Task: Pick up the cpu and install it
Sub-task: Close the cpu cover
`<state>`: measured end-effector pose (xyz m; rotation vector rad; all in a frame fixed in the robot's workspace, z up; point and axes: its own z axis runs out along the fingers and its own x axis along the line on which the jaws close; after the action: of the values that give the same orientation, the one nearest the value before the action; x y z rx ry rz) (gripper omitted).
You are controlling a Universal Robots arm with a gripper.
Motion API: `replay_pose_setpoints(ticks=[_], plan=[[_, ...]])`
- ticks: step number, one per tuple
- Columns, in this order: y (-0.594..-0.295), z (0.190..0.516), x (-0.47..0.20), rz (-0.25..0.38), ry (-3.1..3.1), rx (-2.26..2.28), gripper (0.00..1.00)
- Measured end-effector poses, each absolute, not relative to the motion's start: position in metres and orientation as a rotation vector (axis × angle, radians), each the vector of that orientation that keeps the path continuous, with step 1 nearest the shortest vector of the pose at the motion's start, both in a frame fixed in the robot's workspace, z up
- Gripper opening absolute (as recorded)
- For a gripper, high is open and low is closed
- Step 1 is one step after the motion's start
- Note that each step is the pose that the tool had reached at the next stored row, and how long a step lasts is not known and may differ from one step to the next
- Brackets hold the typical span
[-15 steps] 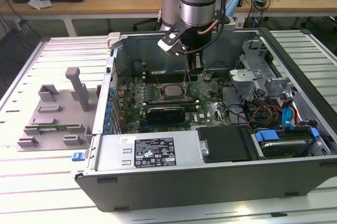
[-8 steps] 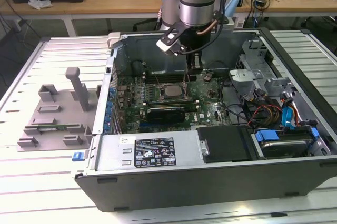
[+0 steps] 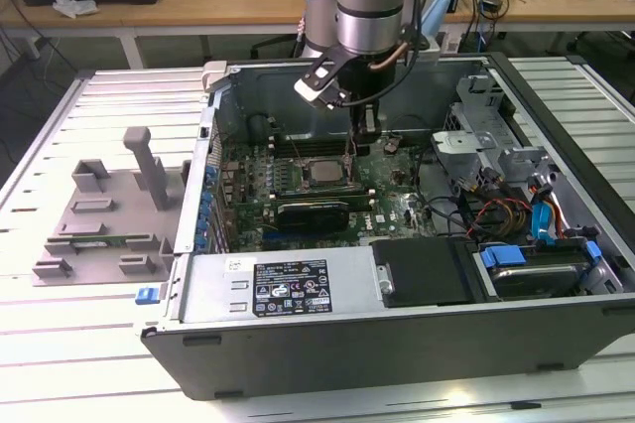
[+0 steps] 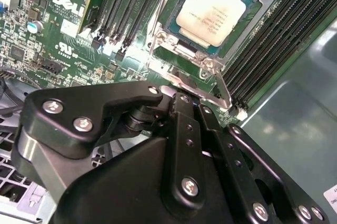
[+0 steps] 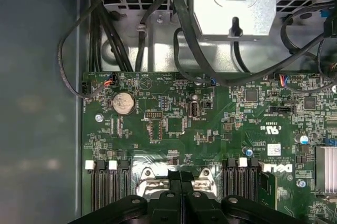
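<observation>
Second wrist view: cpu [image 4: 213,8] seated in socket [image 4: 184,50]; jaws together, empty, just above lever [image 4: 222,90]. Judgement: placing done, lever seems unlatched; latching calls for slow, steady push.

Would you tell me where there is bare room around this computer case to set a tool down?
Bare table slats lie in front of the grey fixture and along the exterior view's right of the computer case. Inside the case it is crowded: the gripper hangs near the cpu, and cables fill the drive side.
</observation>
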<state>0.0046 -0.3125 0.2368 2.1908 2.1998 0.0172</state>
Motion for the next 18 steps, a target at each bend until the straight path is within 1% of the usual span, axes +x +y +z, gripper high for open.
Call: replay_pose_setpoints(ticks=[12, 18], plan=[[-0.313, 0.233, 0.000, 0.017, 2.200, 2.191, 0.11], [-0.313, 0.231, -0.018, 0.017, 2.200, 2.191, 0.11]])
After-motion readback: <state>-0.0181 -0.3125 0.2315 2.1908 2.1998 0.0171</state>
